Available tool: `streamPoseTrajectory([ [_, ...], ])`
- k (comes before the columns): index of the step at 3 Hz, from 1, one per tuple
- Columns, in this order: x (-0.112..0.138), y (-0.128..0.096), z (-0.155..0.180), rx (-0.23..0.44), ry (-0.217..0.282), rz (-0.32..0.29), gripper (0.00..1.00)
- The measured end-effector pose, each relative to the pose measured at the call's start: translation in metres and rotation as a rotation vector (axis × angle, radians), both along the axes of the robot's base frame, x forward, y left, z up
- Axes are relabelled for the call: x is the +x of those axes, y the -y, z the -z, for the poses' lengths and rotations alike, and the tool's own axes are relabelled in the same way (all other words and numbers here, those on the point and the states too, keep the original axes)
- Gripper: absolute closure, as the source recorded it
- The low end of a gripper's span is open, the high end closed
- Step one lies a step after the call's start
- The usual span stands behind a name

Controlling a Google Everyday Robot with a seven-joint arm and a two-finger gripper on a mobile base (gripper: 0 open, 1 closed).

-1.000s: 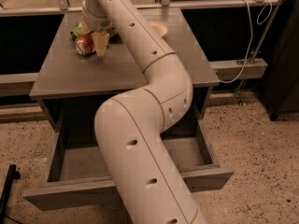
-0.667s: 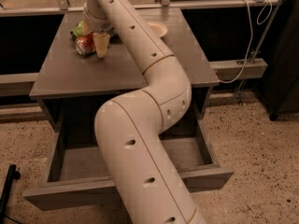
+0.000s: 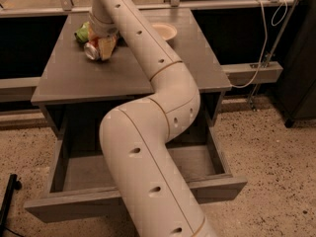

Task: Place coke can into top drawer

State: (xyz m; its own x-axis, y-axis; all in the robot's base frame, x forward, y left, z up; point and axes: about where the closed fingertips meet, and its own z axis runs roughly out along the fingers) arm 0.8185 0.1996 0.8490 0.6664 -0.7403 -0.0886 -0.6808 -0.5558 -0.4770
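Note:
The coke can [image 3: 92, 51], red with a silver end turned toward me, is tilted at the back left of the grey cabinet top [image 3: 74, 83]. My gripper [image 3: 100, 45] comes down from above and is closing on the can, with a yellowish finger [image 3: 108, 45] on its right side. The can sits at or just above the surface. The top drawer [image 3: 64, 207] is pulled open below the cabinet top, and the part of its inside that shows holds nothing [image 3: 81, 169]. My arm hides the drawer's middle and its knob.
A green chip bag [image 3: 82, 32] lies just behind the can. A pale bowl [image 3: 164, 31] stands to the right of the gripper. A white cable [image 3: 261, 58] hangs at the right. The floor [image 3: 276, 147] is speckled. A black object [image 3: 9, 196] stands at the lower left.
The gripper and the can have shifted slightly right and toward me together. The drawer and the other things have not moved.

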Motion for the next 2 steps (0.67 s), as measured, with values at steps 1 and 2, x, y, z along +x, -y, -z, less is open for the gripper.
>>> streamPoseTrajectory([
  [1, -0.004, -0.001, 0.006, -0.007, -0.015, -0.026, 0.71],
  [2, -0.009, 0.006, -0.011, 0.037, -0.006, -0.049, 0.93],
])
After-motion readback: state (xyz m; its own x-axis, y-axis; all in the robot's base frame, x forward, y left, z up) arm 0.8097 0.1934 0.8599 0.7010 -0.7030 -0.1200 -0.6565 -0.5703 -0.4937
